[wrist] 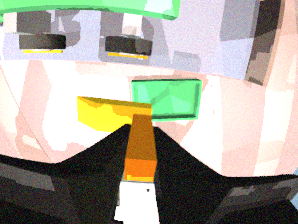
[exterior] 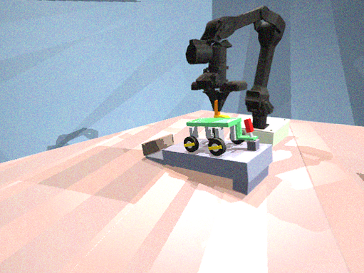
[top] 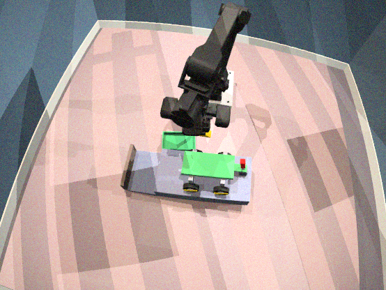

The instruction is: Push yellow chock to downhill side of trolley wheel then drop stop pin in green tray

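The green trolley [top: 208, 164] [exterior: 213, 123] stands on the grey ramp [top: 144, 171] [exterior: 204, 166] [wrist: 220, 55]. The red-headed stop pin [top: 242, 163] [exterior: 248, 125] stands at its uphill end. My gripper [exterior: 217, 106] [wrist: 141, 131] is shut on the orange handle of the yellow chock [top: 207, 134] [exterior: 221, 116] [wrist: 105, 114] and holds it in the air, beyond the trolley's far side and beside the green tray [top: 178, 141] [wrist: 167, 100]. In the top view the arm hides the fingertips and most of the chock. The chock's black rubber underside is not visible. The tray is empty.
A brown end board [top: 129, 167] [exterior: 157, 145] [wrist: 265, 42] stands across the ramp's low end. The trolley's near wheels [top: 191, 187] [exterior: 217, 146] rest on the ramp. The arm's pale base plate [top: 228, 95] [exterior: 281, 125] lies behind the ramp.
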Action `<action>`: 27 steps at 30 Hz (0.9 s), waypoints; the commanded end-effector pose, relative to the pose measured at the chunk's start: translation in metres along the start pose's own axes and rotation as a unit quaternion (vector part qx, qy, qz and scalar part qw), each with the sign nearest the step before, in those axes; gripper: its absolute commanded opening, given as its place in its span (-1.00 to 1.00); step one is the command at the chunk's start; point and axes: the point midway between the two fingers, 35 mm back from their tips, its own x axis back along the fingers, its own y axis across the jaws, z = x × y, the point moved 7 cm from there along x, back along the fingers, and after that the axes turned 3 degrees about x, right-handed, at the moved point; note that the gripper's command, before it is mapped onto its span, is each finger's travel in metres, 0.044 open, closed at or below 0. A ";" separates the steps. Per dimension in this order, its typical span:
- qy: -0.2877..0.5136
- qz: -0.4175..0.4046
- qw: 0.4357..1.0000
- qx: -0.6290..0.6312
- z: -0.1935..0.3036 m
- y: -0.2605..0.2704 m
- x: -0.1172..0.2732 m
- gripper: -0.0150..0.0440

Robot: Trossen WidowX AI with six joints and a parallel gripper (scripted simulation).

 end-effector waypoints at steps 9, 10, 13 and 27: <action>-0.005 0.002 1.000 0.002 -0.010 -0.046 -0.002 -0.49; -0.005 0.003 1.000 0.002 -0.011 -0.049 -0.002 -0.49; -0.005 0.003 1.000 0.003 -0.013 -0.060 -0.002 -0.49; -0.007 -0.047 0.999 0.003 -0.021 -0.097 -0.002 -0.49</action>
